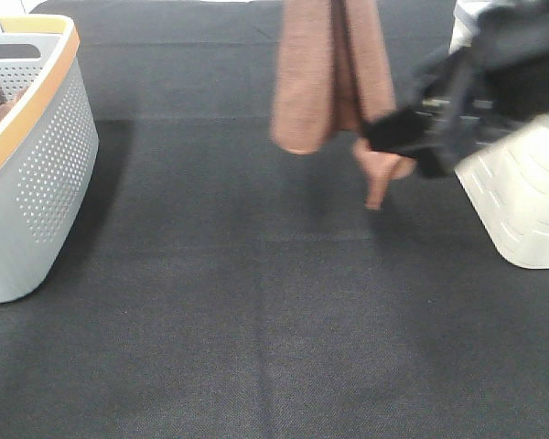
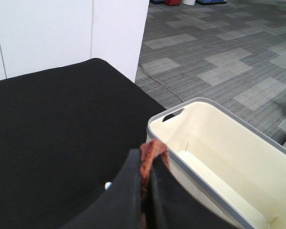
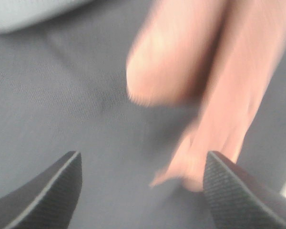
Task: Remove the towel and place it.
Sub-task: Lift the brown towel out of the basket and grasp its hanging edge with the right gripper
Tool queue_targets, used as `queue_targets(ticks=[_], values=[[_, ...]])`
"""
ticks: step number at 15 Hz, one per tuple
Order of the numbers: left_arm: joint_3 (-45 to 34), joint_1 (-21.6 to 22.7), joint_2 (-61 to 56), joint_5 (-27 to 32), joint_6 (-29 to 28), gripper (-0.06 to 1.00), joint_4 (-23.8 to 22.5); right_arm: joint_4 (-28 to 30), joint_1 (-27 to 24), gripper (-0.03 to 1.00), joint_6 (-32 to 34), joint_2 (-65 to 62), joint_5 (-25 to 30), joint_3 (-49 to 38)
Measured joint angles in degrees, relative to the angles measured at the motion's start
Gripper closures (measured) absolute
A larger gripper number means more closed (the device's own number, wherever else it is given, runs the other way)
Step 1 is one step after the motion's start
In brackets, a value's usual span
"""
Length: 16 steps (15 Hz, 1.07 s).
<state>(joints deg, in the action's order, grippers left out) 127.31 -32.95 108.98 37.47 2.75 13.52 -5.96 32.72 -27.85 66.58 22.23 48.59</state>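
The towel [image 1: 322, 73] hangs in folds from the left claw [image 2: 146, 160], which is clamped on its top edge to lift it clear of the tabletop [image 1: 210, 320], while the right claw [image 3: 142, 160], jaws wide apart, sits beside its low tip, seemingly to catch it.

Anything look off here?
Nothing spilled or damaged. The towel hangs bunched in long folds from the shut left gripper, not spread; its lowest corner dangles by the open right gripper, ungripped.
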Motion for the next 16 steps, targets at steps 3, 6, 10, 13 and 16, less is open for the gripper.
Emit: queue_targets(ticks=[3, 6, 10, 13, 16], values=[[0.0, -0.4, 0.06, 0.0, 0.0, 0.94, 0.0, 2.35, 3.38, 0.28, 0.0, 5.56, -14.9, 0.0], [0.0, -0.97, 0.06, 0.0, 0.0, 0.94, -0.11, 2.18, 3.38, 0.28, 0.0, 7.96, -19.37, 0.0], [0.0, -2.12, 0.11, 0.0, -0.69, 0.94, -0.11, -1.72, 3.38, 0.28, 0.0, 12.26, -25.15, 0.0], [0.0, -2.12, 0.11, 0.0, -1.32, 0.94, 0.06, -2.64, 3.38, 0.28, 0.17, 13.18, -25.55, 0.0], [0.0, -2.12, 0.11, 0.0, -1.43, 0.94, 4.98, -2.64, 3.38, 0.28, 0.29, 13.24, -25.78, 0.0]])
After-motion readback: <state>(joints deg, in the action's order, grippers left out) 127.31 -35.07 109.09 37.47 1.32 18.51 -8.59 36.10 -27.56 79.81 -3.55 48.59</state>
